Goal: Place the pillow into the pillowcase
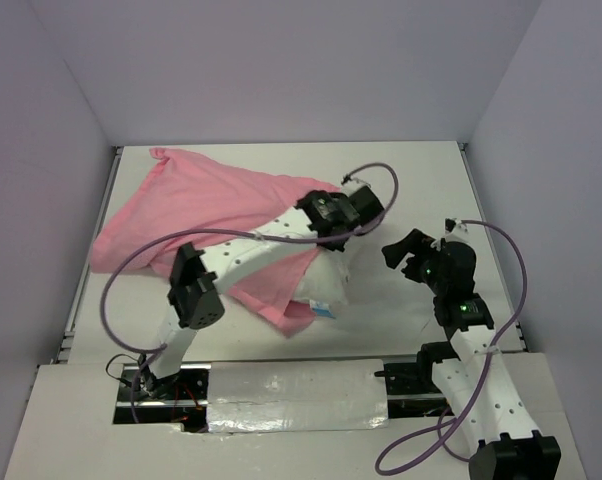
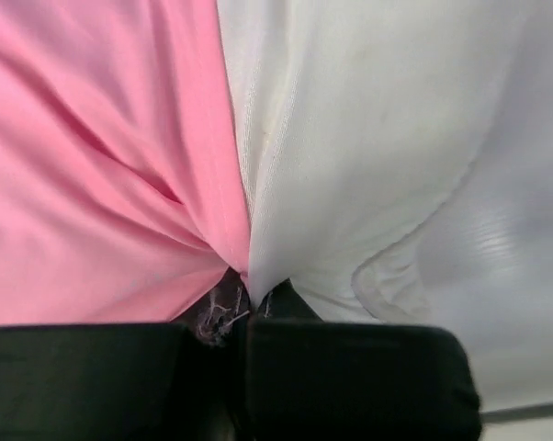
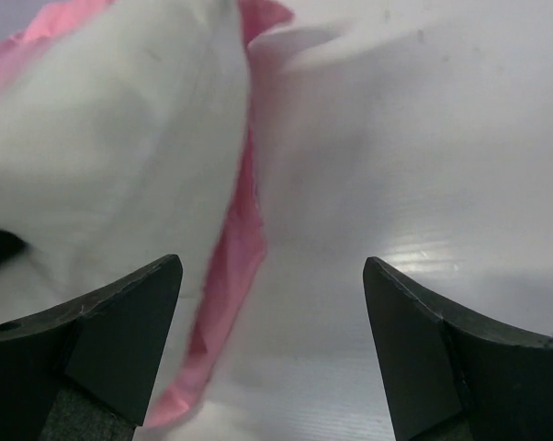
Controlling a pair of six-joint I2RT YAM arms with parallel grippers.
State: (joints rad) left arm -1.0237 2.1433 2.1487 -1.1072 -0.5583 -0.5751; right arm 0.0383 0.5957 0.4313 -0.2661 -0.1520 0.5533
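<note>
Top external view: the pillowcase (image 1: 201,210) lies crumpled from the far-left corner of the table (image 1: 411,170) toward its middle, and the pillow (image 1: 326,282) pokes out of its near-right end, tag side toward the near edge. Left wrist view has the left gripper (image 2: 247,308) with its jaws clamped tight on a pucker of the pink fabric, right where it meets the pillow's white cloth. Right gripper (image 3: 272,303) hangs wide apart and empty just right of the pillow.

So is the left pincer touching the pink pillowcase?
Touching. The left wrist view shows the left pincer shut, with folds of the pillowcase bunched right into its tips.
</note>
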